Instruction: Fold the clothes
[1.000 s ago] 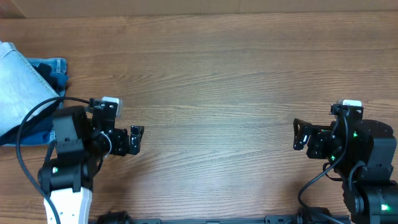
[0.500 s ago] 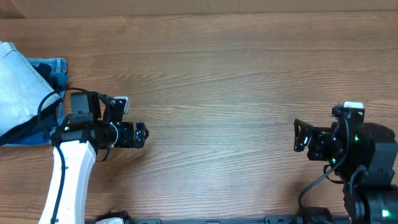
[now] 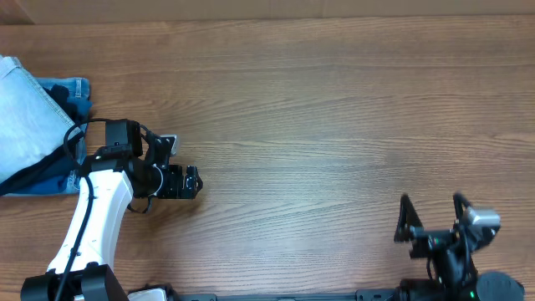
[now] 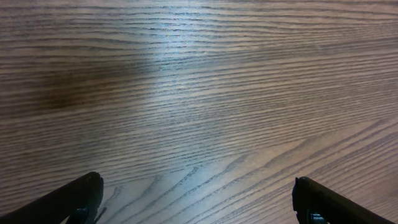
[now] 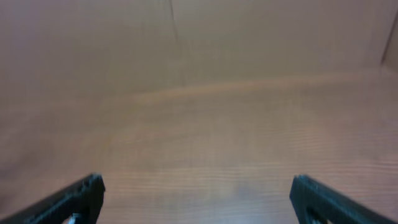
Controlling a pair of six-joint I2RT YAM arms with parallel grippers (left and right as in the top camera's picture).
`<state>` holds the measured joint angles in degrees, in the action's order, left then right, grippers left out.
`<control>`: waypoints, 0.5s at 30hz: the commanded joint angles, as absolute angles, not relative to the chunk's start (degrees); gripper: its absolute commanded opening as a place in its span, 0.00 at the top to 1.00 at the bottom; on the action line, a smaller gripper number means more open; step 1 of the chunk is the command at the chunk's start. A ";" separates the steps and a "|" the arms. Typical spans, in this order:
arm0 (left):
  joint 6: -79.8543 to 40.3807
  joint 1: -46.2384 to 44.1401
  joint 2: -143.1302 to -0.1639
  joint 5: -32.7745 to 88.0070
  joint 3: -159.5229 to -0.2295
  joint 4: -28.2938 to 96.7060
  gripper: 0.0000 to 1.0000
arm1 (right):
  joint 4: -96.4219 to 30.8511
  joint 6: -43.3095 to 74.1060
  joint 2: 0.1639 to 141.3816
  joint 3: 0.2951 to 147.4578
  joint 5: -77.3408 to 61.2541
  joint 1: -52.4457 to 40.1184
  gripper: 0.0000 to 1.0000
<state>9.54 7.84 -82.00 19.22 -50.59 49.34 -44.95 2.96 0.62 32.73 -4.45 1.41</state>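
Where the wooden table (image 3: 318, 109) meets the left edge of the overhead view, the clothes (image 3: 25, 117) lie in a pale denim heap, partly cut off by the frame.

Item, darker blue denim piece (image 3: 73, 90): under and beside the heap, showing at its upper right and along its lower edge.

Item, left gripper (image 3: 193, 181): low over bare wood, to the right of the clothes and apart from them, with its own arm between. It points toward the table's centre, away from the heap. In the left wrist view its fingers (image 4: 74, 198) stand at the two bottom corners, spread wide, with only wood grain between them; left gripper (image 4: 199, 200) holds nothing.

Item, right gripper (image 3: 430, 221): at the near right of the table, well apart from the clothes, the whole table width between. In the blurred right wrist view its jaws are likewise spread wide and empty (image 5: 198, 199).
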 commanded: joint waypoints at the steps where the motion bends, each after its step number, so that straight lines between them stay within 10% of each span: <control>1: 9.85 7.46 -82.35 19.05 -50.41 49.23 0.00 | -34.00 2.96 0.16 24.05 -3.66 1.37 0.00; 10: 9.85 7.46 -82.35 19.05 -50.41 49.21 0.00 | 8.38 -0.05 0.16 1.91 2.46 1.37 0.00; 15: 9.85 7.46 -82.35 19.05 -50.41 49.21 0.00 | -4.56 -0.64 0.21 0.45 1.21 1.15 0.00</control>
